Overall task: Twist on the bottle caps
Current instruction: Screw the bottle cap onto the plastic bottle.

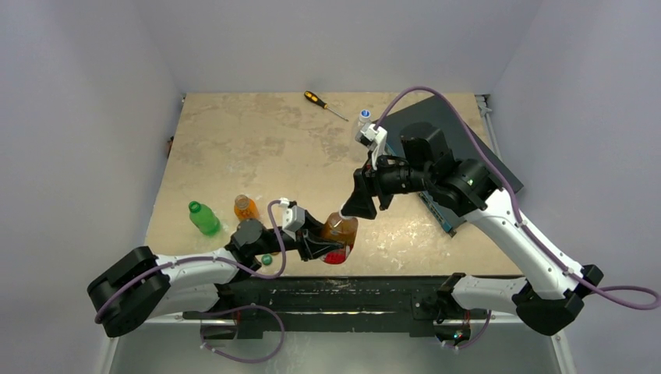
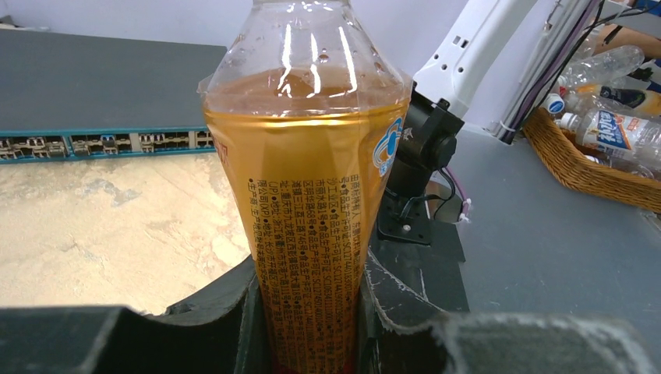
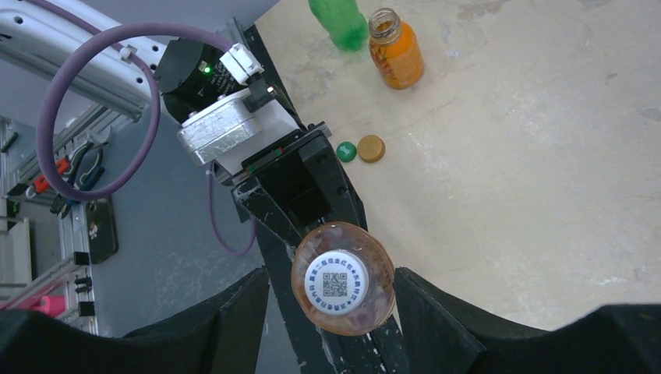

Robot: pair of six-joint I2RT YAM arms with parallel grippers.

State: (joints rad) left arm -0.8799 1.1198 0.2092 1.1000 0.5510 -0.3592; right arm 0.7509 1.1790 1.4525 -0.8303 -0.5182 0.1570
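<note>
White shells and black joints mark the left arm [image 1: 195, 269] and right arm [image 1: 510, 230]; purple cables [image 1: 425, 89] loop alongside, and the left gripper [image 1: 331, 248] and right gripper [image 1: 352, 210] are black wedges

Mottled beige counter [image 1: 257, 148]. Near left: green bottle [image 1: 203, 218] and uncapped orange bottle [image 1: 246, 208] upright, side by side. Near edge: green cap [image 3: 346, 151] and orange cap [image 3: 371, 148], touching. Far side: screwdriver [image 1: 324, 104] and clear bottle [image 1: 364, 118]. Far right: dark network switch [image 1: 436, 109].
</note>
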